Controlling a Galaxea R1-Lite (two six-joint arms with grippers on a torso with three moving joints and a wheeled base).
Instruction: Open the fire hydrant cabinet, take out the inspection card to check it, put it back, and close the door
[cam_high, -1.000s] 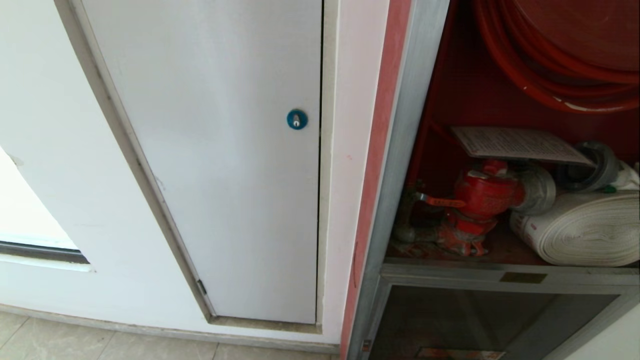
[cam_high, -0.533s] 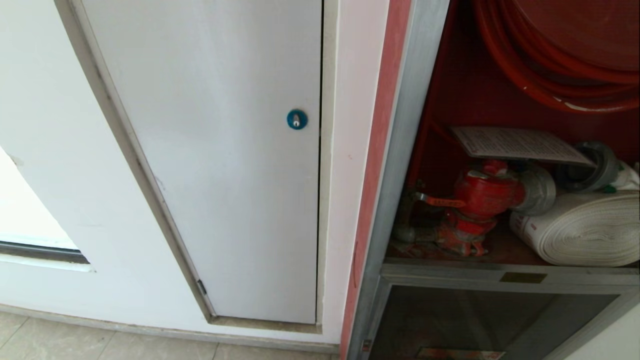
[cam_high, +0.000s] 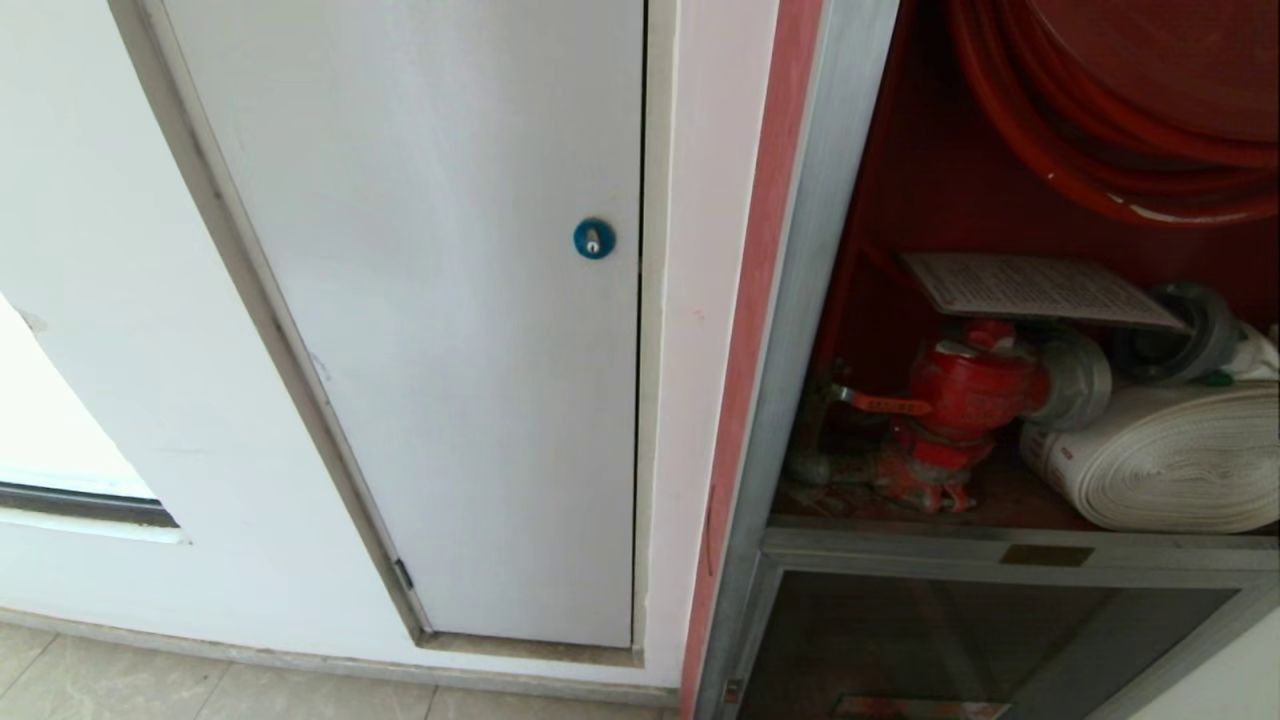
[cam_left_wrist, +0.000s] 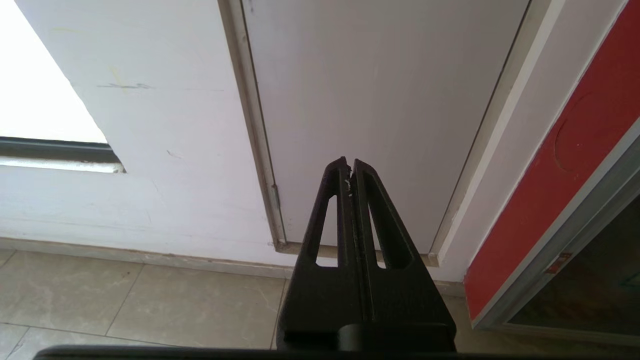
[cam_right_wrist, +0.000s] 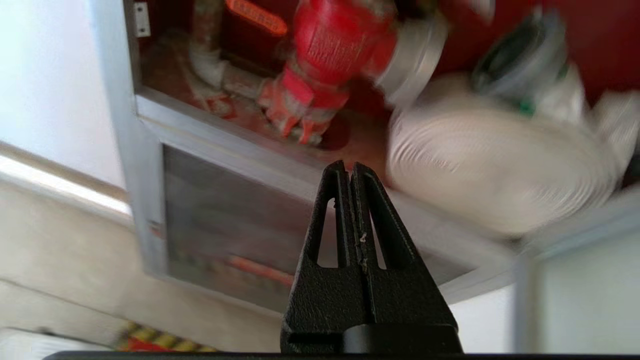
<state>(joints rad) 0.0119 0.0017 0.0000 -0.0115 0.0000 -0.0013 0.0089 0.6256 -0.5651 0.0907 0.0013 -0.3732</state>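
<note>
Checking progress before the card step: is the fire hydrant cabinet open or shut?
Open: the fire hydrant cabinet shows its red valve and rolled hose uncovered.

fire hydrant cabinet (cam_high: 800, 300): 1 | inspection card (cam_high: 1035, 288): 1 | red valve (cam_high: 965, 395): 1 | rolled white hose (cam_high: 1165, 460): 1 | white panel door (cam_high: 450, 350): 1

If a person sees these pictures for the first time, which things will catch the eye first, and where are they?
The open cabinet at the right of the head view draws the eye first: its red inside holds a red valve, a rolled white hose beside it, and a card lying over the valve. Left of it is a white panel door with a blue lock.
</note>
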